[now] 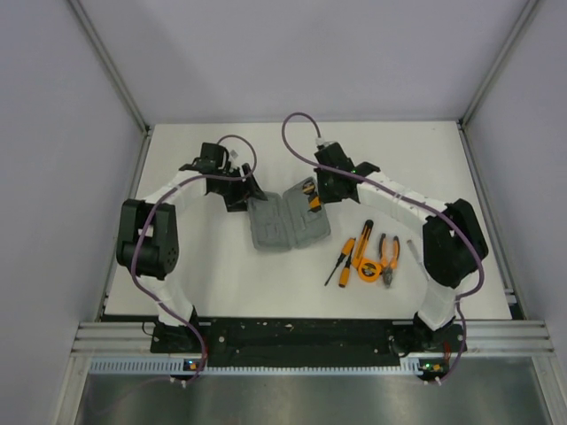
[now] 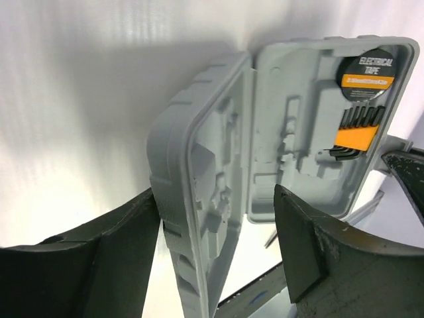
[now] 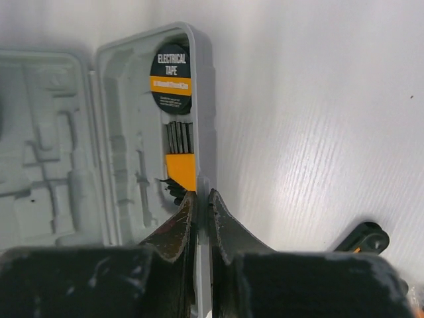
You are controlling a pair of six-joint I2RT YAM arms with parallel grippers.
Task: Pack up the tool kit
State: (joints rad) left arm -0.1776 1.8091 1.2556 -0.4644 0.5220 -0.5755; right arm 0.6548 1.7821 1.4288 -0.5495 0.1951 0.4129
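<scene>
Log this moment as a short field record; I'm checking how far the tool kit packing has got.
case: grey case, open, mid-table
already inside: electrical tape roll, hex keys
loose on table: two screwdrivers, pliers, tape measure, all right of the case
left gripper: open, straddling the rim of the case's left half
right gripper: shut on the rim of the case's right half

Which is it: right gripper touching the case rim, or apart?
Touching. Right wrist view: the right gripper is shut on the case rim, a finger pressed against each side of the thin wall, no gap.
</scene>
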